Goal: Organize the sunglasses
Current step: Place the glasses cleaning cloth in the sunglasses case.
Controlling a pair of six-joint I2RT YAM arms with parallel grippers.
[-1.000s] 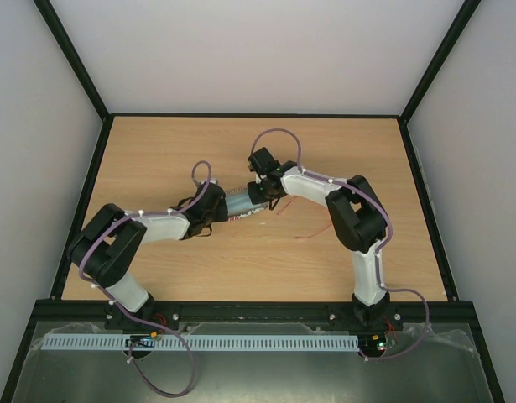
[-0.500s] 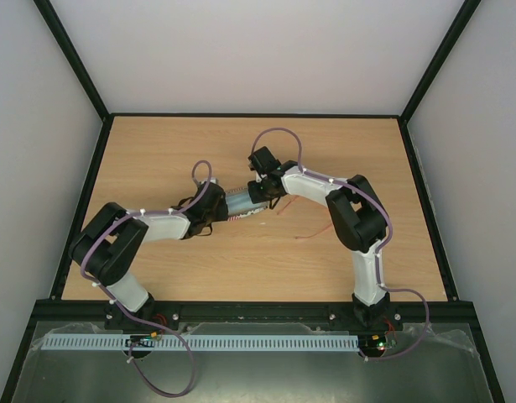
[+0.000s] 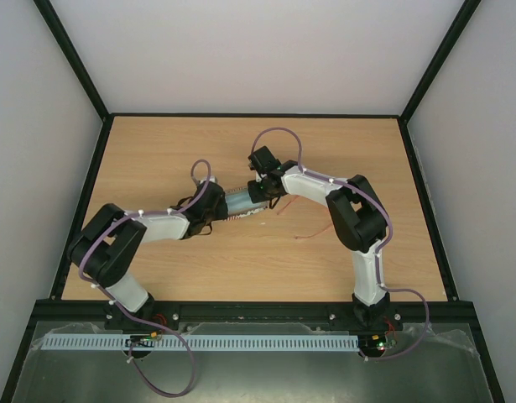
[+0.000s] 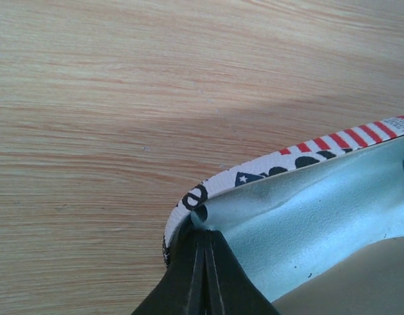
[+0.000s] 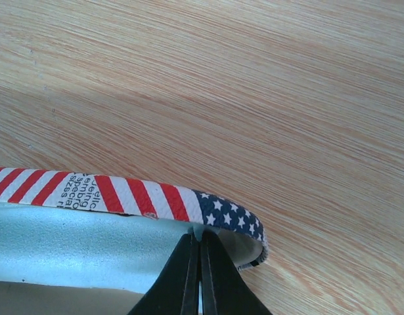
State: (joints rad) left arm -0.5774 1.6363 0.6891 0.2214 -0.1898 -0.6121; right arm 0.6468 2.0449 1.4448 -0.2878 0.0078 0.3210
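Left gripper [image 4: 200,230]: your fingers were pressed together on the rim at one end of the case [image 3: 243,204], pinching the flag-print wall with no gap showing.
Right gripper [image 5: 196,237]: it was likewise closed tight on the rim at the case's other end, where the stars patch began.
Case: it sat near the middle of the worktop [image 3: 157,151], spanned between your two grips, with its pale blue lining [image 4: 307,223] facing up.
Sunglasses [image 3: 310,233]: they lay on the bare wood just right of the case, toward the near right corner and apart from both grippers. Part of them was hidden under the right arm [image 3: 308,183].
Long axis: judging by the thin red strokes, it ran on a slant from near left to far right.
Facing: the frame was too thin in the top view for you to tell the lens front from the temple tips.
Risk, rim slip: you held only a thin edge at each end, so pulling too hard could have slipped a rim free and let the case fold shut.
Risk, sweep: your right arm hung over the sunglasses, so lowering it or dragging the case that way could have knocked the frame or bent a temple.
Risk, no free hand: with both grippers occupied, releasing one to fetch the sunglasses could have let the case close.
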